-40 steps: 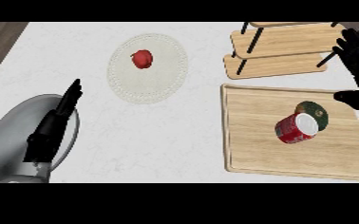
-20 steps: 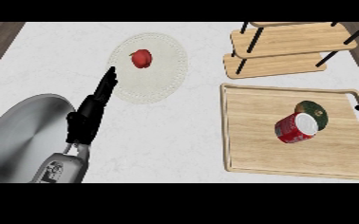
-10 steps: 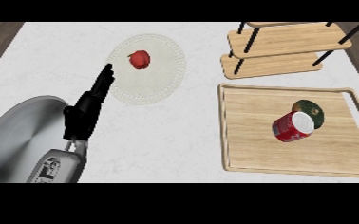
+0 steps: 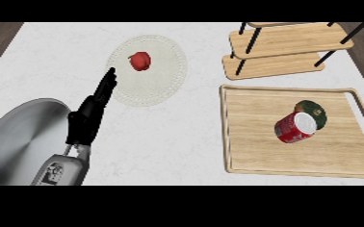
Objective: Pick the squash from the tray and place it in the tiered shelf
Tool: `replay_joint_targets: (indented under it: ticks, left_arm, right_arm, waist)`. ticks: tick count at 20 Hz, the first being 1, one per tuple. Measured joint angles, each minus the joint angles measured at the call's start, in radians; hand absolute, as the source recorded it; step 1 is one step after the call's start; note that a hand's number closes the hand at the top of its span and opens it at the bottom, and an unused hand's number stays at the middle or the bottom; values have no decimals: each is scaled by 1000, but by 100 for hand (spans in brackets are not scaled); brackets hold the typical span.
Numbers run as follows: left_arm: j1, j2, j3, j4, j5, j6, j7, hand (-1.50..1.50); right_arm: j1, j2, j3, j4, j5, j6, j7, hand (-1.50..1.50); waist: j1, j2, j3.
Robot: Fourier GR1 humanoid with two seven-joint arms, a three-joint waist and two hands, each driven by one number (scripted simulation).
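Nothing of the task is done yet: your squash (image 4: 313,111) lies on the wooden tray (image 4: 249,125), touching a red can (image 4: 293,128), and the tiered shelf (image 4: 284,48) holds nothing. Your left hand (image 4: 91,110) rests open with straight fingers, holding nothing; the right hand is out of view, so picking and placing both remain.

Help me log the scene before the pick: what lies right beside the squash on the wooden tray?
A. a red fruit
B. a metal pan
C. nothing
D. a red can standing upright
D: the red can stands upright beside the dark green squash on the tray.
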Motion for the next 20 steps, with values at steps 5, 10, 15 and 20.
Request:
replay_joint_targets:
  ticks: [5,10,15,20]
  left_arm:
    - [7,-2,11,-16,-4,-16,15,0]
    - [-22,-20,35,2,-20,-31,25,0]
    - [-24,-40,44,-3,-40,-41,34,0]
    - [-38,-56,68,30,-55,-58,15,0]
  right_arm:
    - [59,6,1,-190,25,-5,165,-150]
    - [122,52,-47,-322,47,13,255,-150]
    - [172,115,-87,-440,83,19,321,-150]
    - [184,188,-106,-510,138,26,386,-150]
  waist:
    - [1,1,1]
    - [4,3,1]
    - [6,4,2]
    - [8,4,2]
